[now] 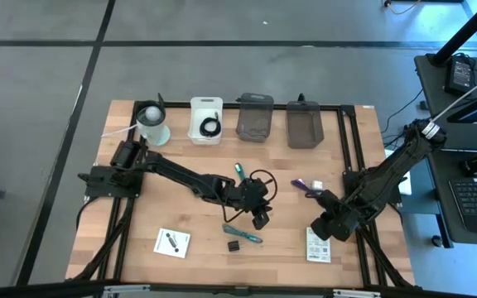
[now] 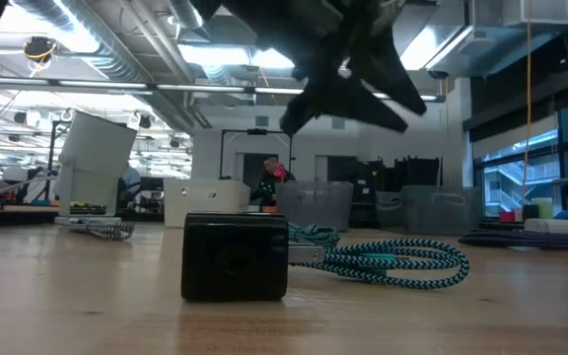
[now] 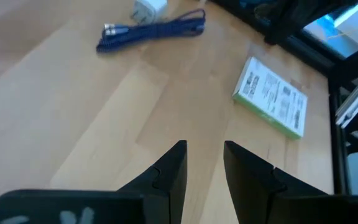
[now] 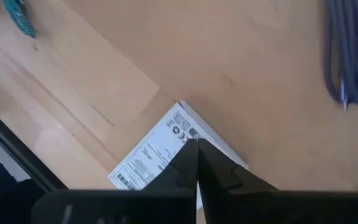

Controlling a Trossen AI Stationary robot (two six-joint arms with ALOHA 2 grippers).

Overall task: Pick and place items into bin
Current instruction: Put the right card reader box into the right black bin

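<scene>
We see the left gripper (image 1: pixel 260 217) hovering over the middle of the wooden table (image 1: pixel 139 207), its 2 fingers (image 3: pixel 169 171) apart with only bare wood between them. Just beside it lies the teal braided tie (image 1: pixel 243 233), and near that the tiny black block (image 1: pixel 233 246); in the low view the block (image 2: pixel 235 256) stands in front of the tie (image 2: pixel 392 259). A second teal braided bundle lies a little behind the left arm.

The right gripper (image 1: pixel 323 227) hangs near the table's right front, its fingers (image 4: pixel 194 165) pressed together and empty, right above a thin white printed box (image 1: pixel 318 244). The purple cable (image 1: pixel 307 185) lies just behind that gripper. A white card (image 1: pixel 172 242) sits at the front left.

Along the far edge we count 4 containers: a pale round cup (image 1: pixel 152 124), a white bin (image 1: pixel 206 120) holding a black coiled cable (image 1: pixel 210 127), and 2 grey bins (image 1: pixel 255 117).
</scene>
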